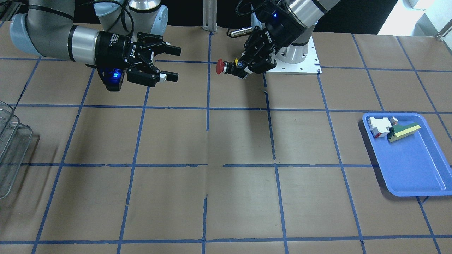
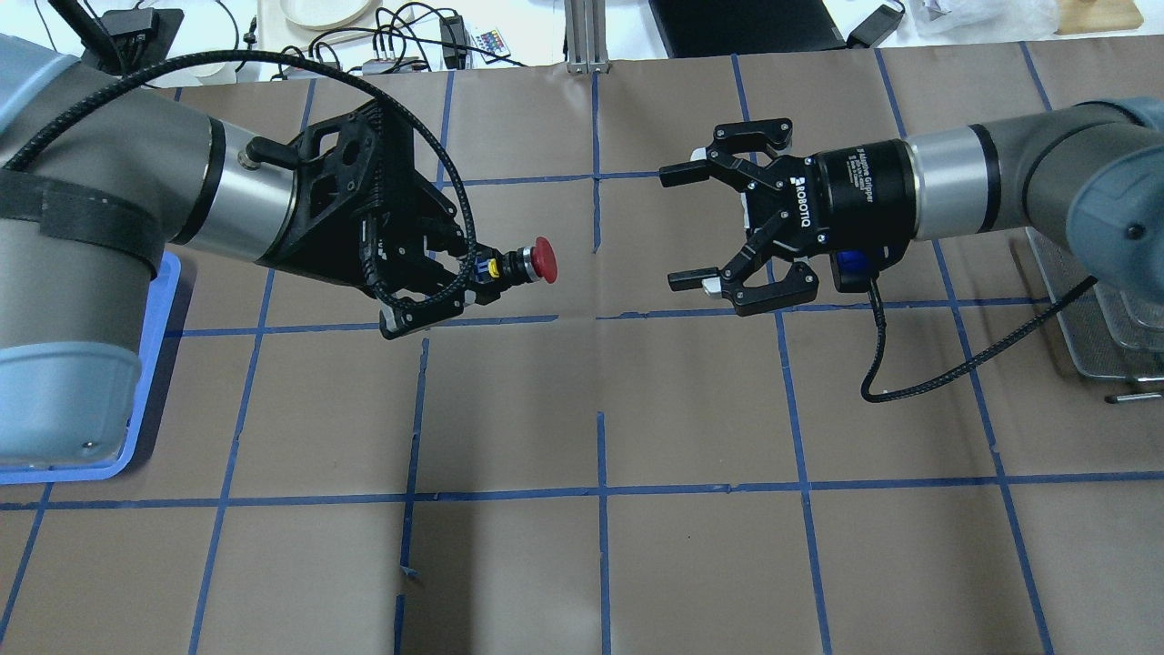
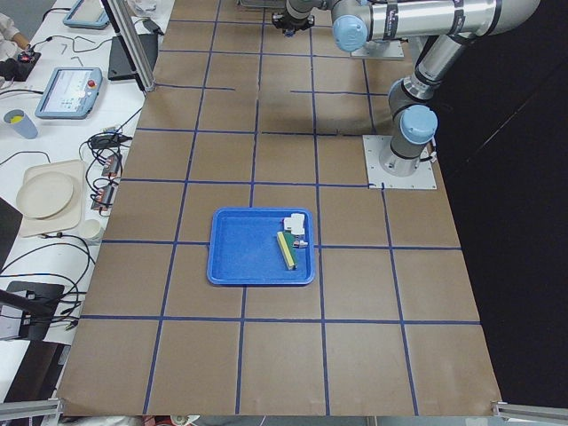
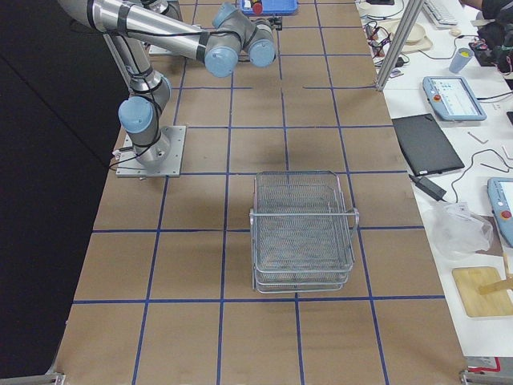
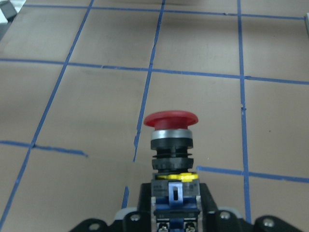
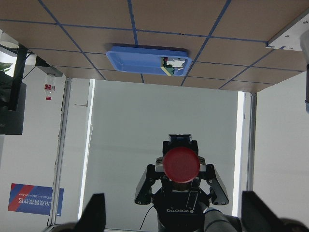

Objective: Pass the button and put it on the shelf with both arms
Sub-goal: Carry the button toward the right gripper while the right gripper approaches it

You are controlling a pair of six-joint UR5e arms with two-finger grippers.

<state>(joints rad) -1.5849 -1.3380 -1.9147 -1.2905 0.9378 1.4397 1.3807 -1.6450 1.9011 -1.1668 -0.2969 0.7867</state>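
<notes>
Hand-over pending: left gripper [image 2: 468, 273] clamps button [image 2: 536, 260] by its base; right gripper [image 2: 684, 226] spread wide, apart from button. Next, likely: approach, clamp cap.

ROBOTIQ stands in white on the right gripper [image 2: 675, 227]; at ten o'clock of that word, its black collar [image 2: 864, 186] reads Adaptive Gripper; ROBOTIQ also on the left gripper [image 1: 243, 68].
</notes>
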